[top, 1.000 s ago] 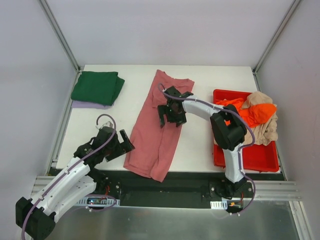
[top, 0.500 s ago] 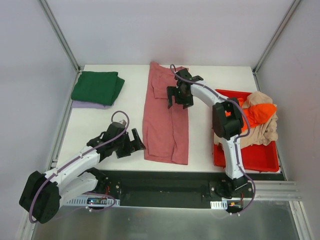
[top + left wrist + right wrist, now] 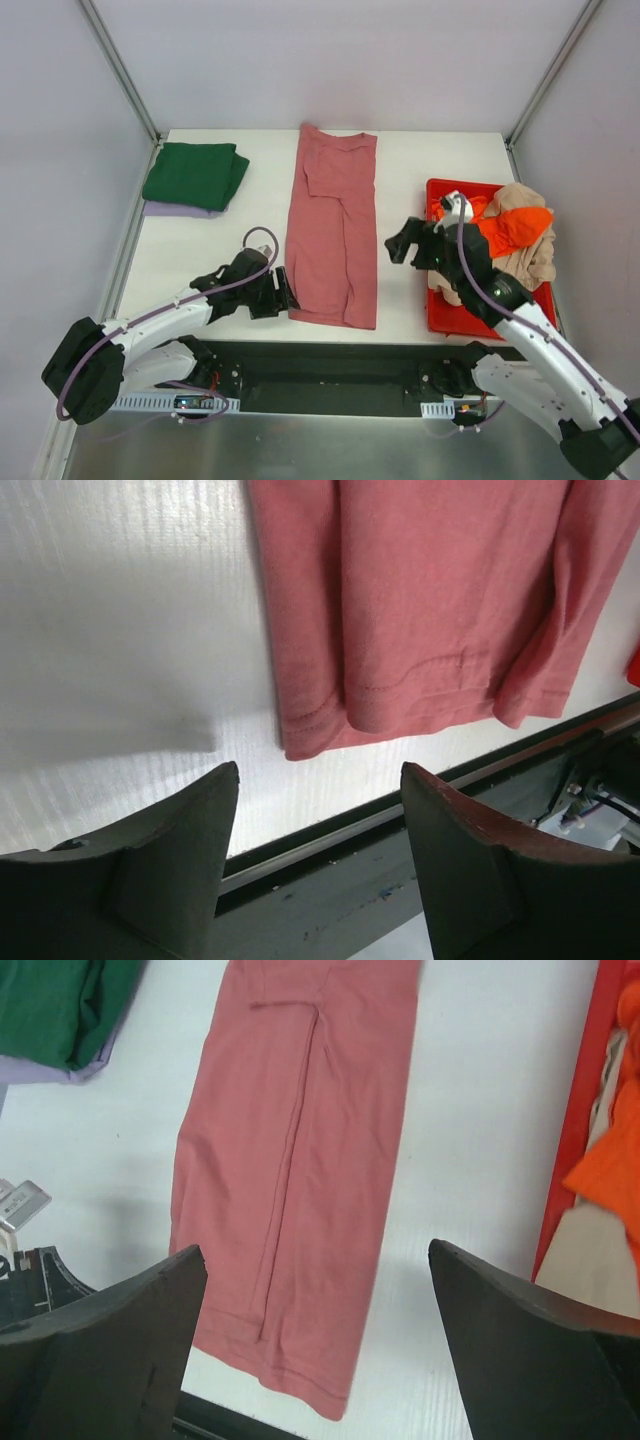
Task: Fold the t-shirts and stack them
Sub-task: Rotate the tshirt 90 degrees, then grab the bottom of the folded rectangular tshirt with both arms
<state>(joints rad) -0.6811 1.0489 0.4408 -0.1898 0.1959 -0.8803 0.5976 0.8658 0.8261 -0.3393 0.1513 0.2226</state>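
The rose-red t-shirt (image 3: 334,230) lies flat in a long narrow strip down the middle of the table, its hem near the front edge; it also shows in the left wrist view (image 3: 420,590) and the right wrist view (image 3: 300,1160). My left gripper (image 3: 284,297) is open and empty just left of the hem corner. My right gripper (image 3: 400,245) is open and empty, above the table right of the shirt. A folded dark green t-shirt (image 3: 195,175) sits on a pale lilac one (image 3: 175,210) at the back left. Orange (image 3: 510,228) and beige (image 3: 532,255) tees lie bunched in the bin.
The red plastic bin (image 3: 495,310) stands at the right of the table. The table's front edge with its black rail (image 3: 400,820) runs just below the shirt's hem. White walls enclose the back and sides.
My right gripper has let go of the rose-red shirt and drawn back to the right, near the bin. The shirt now lies straight. My left gripper moved right toward the hem.
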